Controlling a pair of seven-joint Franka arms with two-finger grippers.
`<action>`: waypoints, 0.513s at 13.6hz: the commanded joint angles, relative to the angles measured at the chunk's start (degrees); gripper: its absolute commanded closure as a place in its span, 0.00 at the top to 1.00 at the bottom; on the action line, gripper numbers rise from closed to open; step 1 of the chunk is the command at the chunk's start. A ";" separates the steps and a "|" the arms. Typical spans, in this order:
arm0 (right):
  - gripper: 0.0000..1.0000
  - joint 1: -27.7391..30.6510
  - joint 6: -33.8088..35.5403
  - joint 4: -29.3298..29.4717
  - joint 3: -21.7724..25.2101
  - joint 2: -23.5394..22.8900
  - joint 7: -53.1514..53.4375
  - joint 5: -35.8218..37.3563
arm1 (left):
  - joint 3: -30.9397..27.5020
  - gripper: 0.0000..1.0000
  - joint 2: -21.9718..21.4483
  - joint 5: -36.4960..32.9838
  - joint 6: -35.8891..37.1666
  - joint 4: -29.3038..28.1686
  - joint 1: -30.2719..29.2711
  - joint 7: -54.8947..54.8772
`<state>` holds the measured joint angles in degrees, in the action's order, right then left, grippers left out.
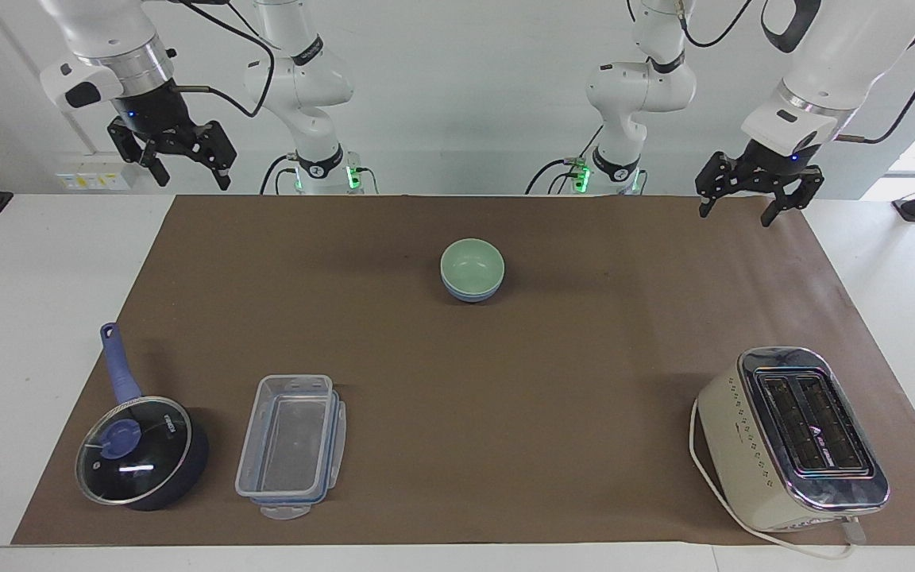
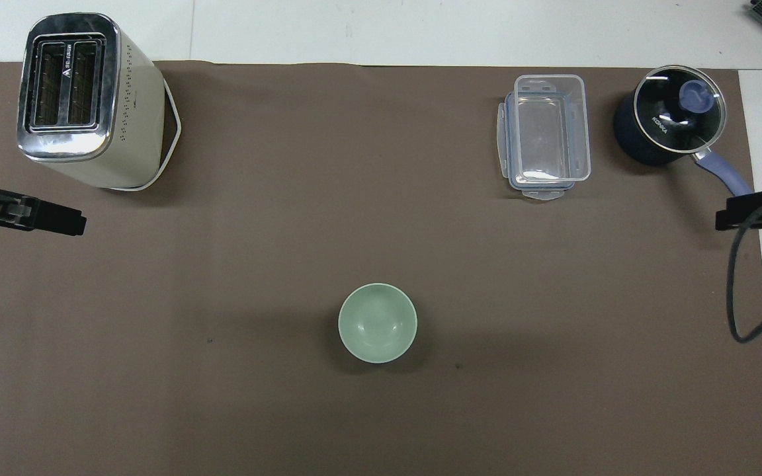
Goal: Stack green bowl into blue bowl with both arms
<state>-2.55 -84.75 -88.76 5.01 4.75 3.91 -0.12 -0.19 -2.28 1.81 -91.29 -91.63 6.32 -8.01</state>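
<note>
The green bowl [image 1: 472,264] is sitting nested in the blue bowl [image 1: 469,295], so both grippers, left [image 1: 747,191] and right [image 1: 182,156], are hanging spread apart, well clear of it.

left end effector [image 1: 750,203] raised, spread, right end effector [image 1: 184,165] likewise (empty)

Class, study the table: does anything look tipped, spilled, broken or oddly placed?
Nothing stands out. The green bowl sits level inside the blue bowl. The toaster, the lidded saucepan and the clear container stand upright. Both hands, left and right, hang open and empty above the table's corners.
</note>
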 commanded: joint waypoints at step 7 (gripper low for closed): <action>1.00 0.26 -0.07 -0.10 -0.53 2.02 -1.53 1.35 | 0.54 1.00 0.61 -0.84 0.85 1.28 -0.60 -0.43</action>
<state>-2.66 -84.75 -88.32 4.86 6.41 3.82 -0.10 -0.17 -2.28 1.81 -91.29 -91.63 6.32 -8.01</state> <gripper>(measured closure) 0.000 0.000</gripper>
